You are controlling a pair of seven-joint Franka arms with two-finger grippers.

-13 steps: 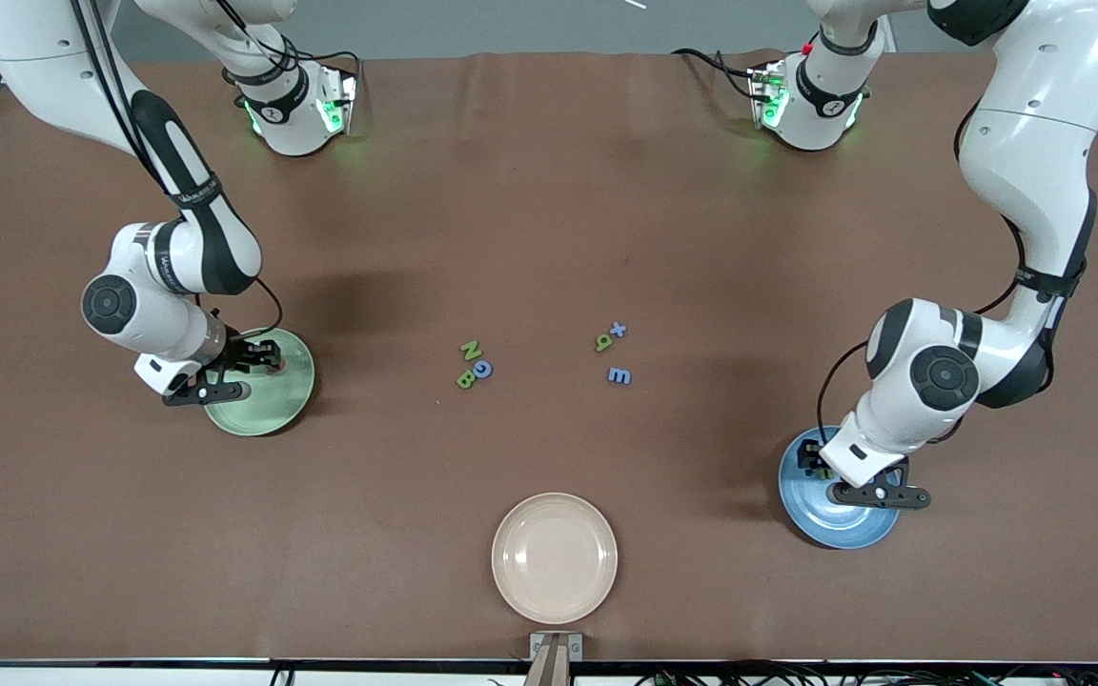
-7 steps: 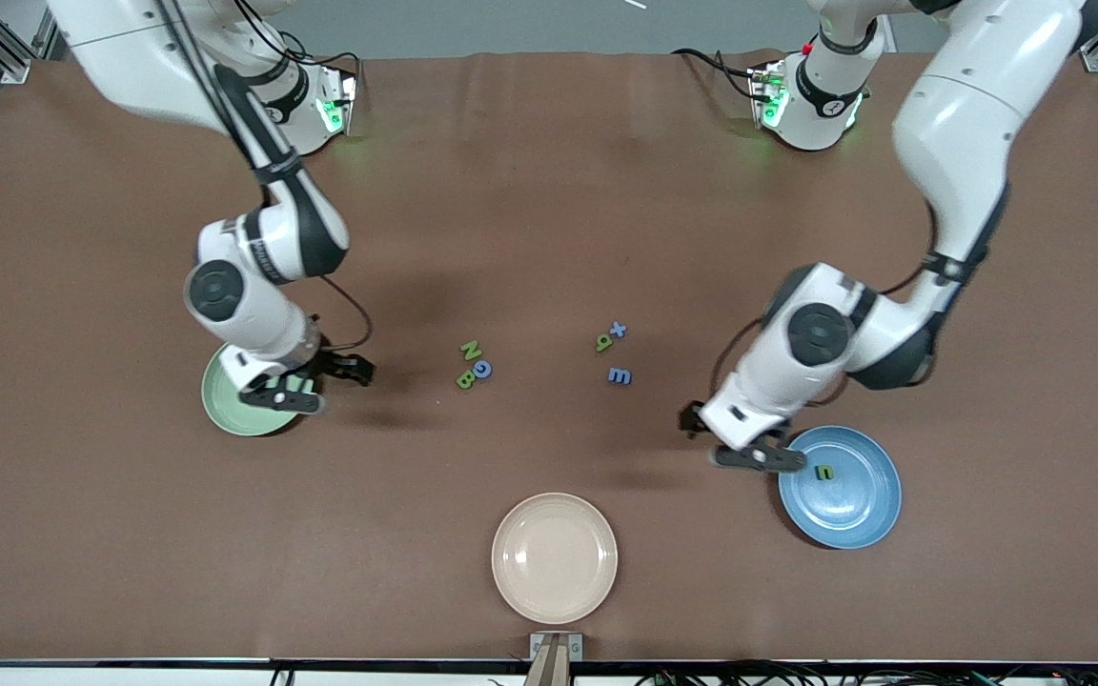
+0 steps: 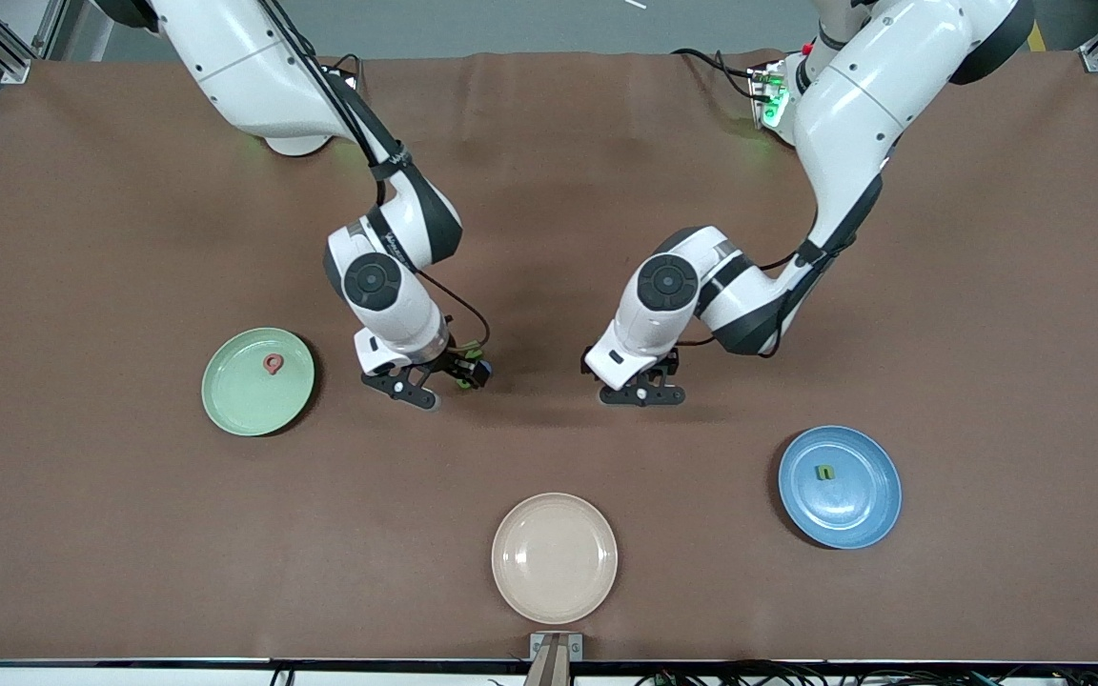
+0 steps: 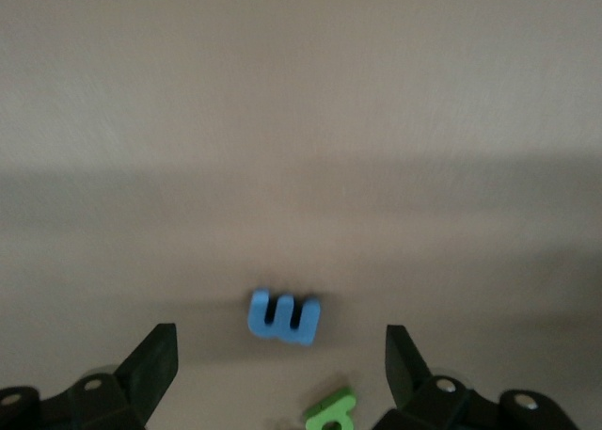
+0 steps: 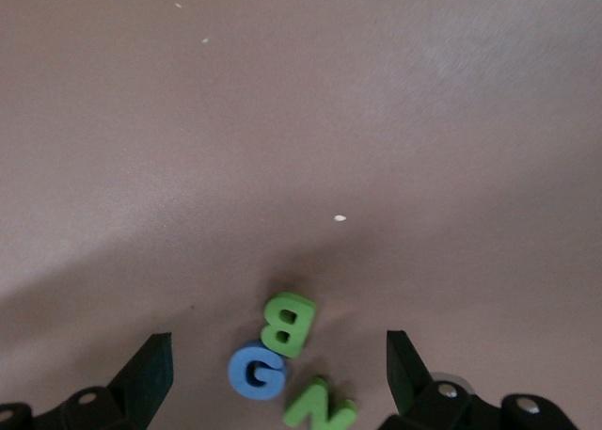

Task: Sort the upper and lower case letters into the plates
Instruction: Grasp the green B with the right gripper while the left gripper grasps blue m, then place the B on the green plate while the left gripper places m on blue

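My right gripper (image 3: 461, 373) hangs open, low over a cluster of three capitals at mid-table. The right wrist view shows the green B (image 5: 288, 325), blue G (image 5: 256, 371) and green N (image 5: 320, 406) between its spread fingers (image 5: 150, 372). My left gripper (image 3: 640, 379) is open too, over the blue m (image 4: 283, 317) and a green looped letter (image 4: 331, 409), touching neither. A pink-red Q (image 3: 273, 364) lies in the mint green plate (image 3: 242, 402) toward the right arm's end. A green n (image 3: 825, 472) lies in the blue plate (image 3: 856, 507) toward the left arm's end.
A beige-cream plate (image 3: 555, 557) sits near the table's front edge, nearer the front camera than both letter groups. Both arms reach in from their bases and stand close together over the middle of the brown table.
Both arms swung away from their plates to the table's middle. The Q stayed in the mint plate and the n in the blue plate. Both grippers now stand open over the loose letters.
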